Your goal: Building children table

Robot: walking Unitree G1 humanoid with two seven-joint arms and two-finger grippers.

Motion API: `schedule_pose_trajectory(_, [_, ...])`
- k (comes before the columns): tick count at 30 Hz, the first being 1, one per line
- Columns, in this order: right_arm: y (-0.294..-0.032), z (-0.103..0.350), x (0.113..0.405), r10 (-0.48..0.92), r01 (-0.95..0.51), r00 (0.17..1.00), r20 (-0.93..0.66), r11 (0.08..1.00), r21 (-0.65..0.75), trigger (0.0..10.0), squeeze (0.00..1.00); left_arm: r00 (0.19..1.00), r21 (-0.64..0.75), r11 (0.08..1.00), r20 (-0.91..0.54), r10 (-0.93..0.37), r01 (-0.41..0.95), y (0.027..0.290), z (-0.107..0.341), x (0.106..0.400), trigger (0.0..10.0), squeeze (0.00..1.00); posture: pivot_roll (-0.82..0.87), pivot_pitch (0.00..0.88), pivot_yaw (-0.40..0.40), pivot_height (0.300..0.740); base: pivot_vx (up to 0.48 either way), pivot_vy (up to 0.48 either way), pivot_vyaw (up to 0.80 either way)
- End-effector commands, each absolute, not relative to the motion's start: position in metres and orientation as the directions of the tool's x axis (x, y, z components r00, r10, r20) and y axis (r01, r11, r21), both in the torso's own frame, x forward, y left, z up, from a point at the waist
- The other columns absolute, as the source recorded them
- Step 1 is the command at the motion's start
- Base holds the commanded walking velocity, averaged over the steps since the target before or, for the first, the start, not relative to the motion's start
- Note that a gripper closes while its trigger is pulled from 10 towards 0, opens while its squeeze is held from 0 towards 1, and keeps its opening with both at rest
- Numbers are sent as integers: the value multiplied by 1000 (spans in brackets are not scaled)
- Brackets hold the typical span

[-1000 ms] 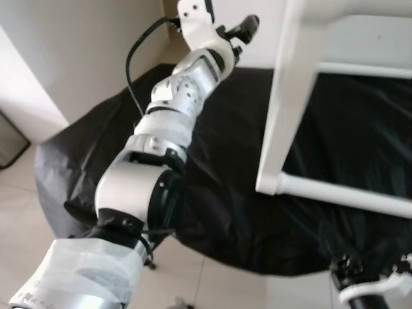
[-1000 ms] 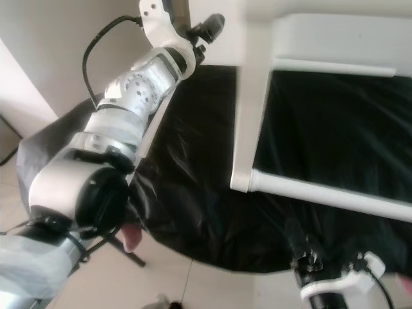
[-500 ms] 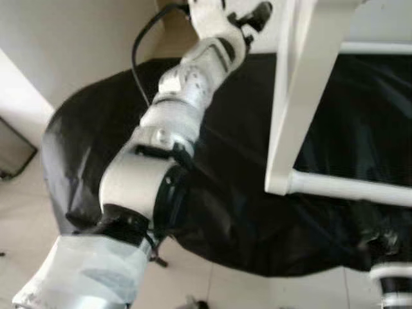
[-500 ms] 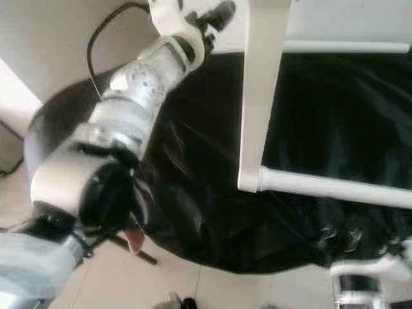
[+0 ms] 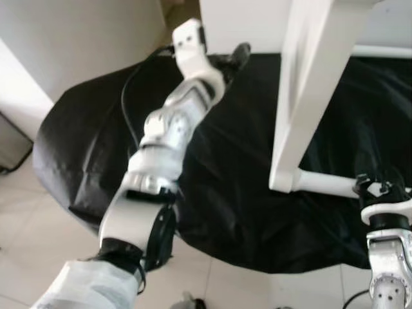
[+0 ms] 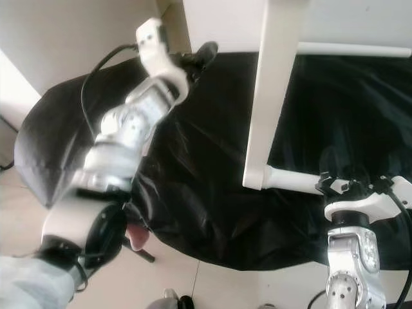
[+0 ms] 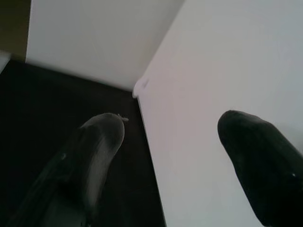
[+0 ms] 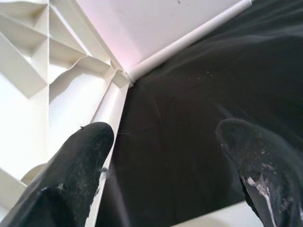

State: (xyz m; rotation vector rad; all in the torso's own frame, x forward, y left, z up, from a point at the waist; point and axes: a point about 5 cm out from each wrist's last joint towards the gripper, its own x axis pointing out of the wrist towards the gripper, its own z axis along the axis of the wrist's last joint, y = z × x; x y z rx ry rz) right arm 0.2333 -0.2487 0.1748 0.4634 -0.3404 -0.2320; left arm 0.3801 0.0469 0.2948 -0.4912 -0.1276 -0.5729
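A white children's table stands on a black cloth [image 5: 96, 135], with one tall leg [image 5: 308, 96] and a round crossbar [image 5: 322, 183] low at its foot. My left arm reaches far forward. Its gripper [image 5: 235, 56] is open, close to the table's white panel [image 7: 222, 71], which runs between the fingers in the left wrist view. My right gripper [image 5: 378, 188] is at the lower right, open, just beside the crossbar. Its wrist view looks past the fingertips [image 8: 90, 142] at the ribbed underside [image 8: 42, 61] and a white rod [image 8: 189, 38].
Pale tiled floor [image 5: 38, 257] lies in front of the cloth. A beige wall [image 5: 84, 38] rises at the back left, with a dark object [image 5: 9, 151] at the left edge. A small pink thing [image 6: 137, 239] and a thin black rod [image 6: 143, 255] sit by the cloth's near edge.
The view has shifted. My left gripper has come down and away from the table's upper edge. My right gripper has risen from the bottom corner to beside the crossbar.
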Motion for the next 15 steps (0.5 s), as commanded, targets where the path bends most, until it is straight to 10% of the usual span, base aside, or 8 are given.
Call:
schedule_pose_trajectory(1, [-249,168,237,-294,170,928,228,879,446,10000,0,512,-243,451,384,-768,859,34,300,358,10000,0,-28,69,54,740,0,0,0])
schedule_pose_trajectory(15, [-211,139,232,67,-88,986,151,986,140,10000,0,652,-86,649,188,-735,756,74,210,307,10000,0,18,28,9,740,0,0,0])
